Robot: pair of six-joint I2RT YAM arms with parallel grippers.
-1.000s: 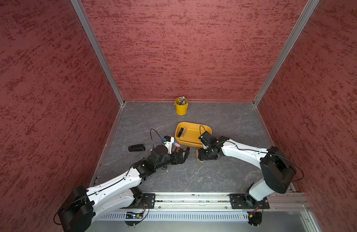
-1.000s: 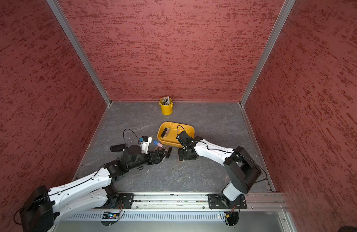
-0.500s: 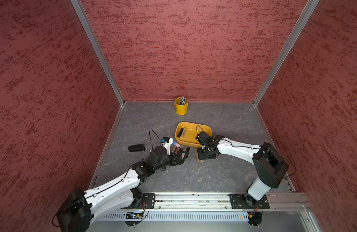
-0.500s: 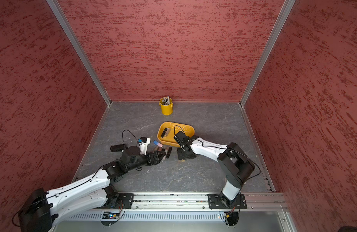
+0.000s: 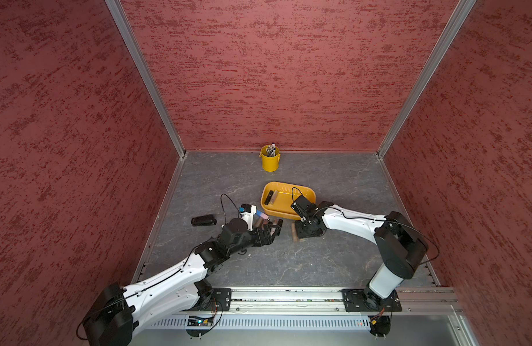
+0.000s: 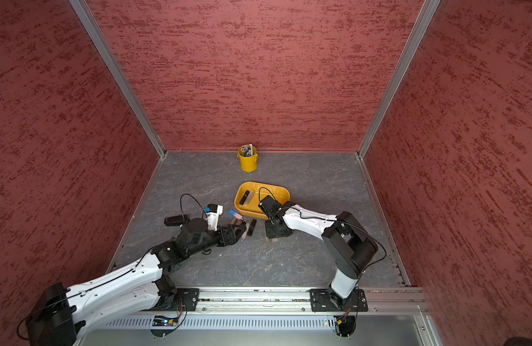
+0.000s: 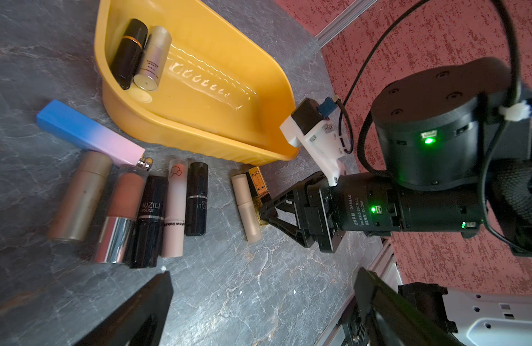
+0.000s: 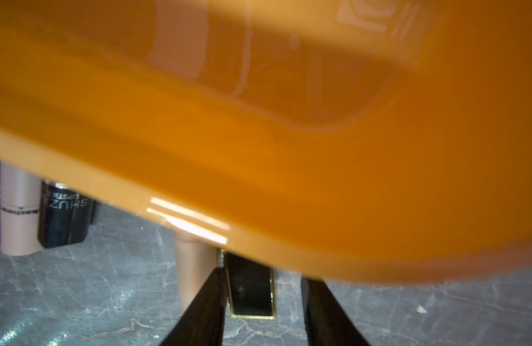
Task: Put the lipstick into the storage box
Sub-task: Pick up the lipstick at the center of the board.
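Since a second ago the right arm's elbow has swung in nearer the storage box. On the robot's side of the box, the left gripper hovers over the grey table, its jaws spread wide with nothing between them. Closer to the box, a row of lipsticks lies flat off its near-left corner, with a blue-to-pink case just beside that corner.

Just outside the box's near wall the right gripper is lowered to the table. Its jaws are set either side of a black-and-gold lipstick. One finger lies along the lipstick, wedged between it and a beige tube. The other finger stands clear, so nothing is pinched. That lipstick lies on the table, outside the box.

Inside the box, at its left end, a black lipstick and a silvery one lie side by side. Beyond the box stands a yellow bucket.
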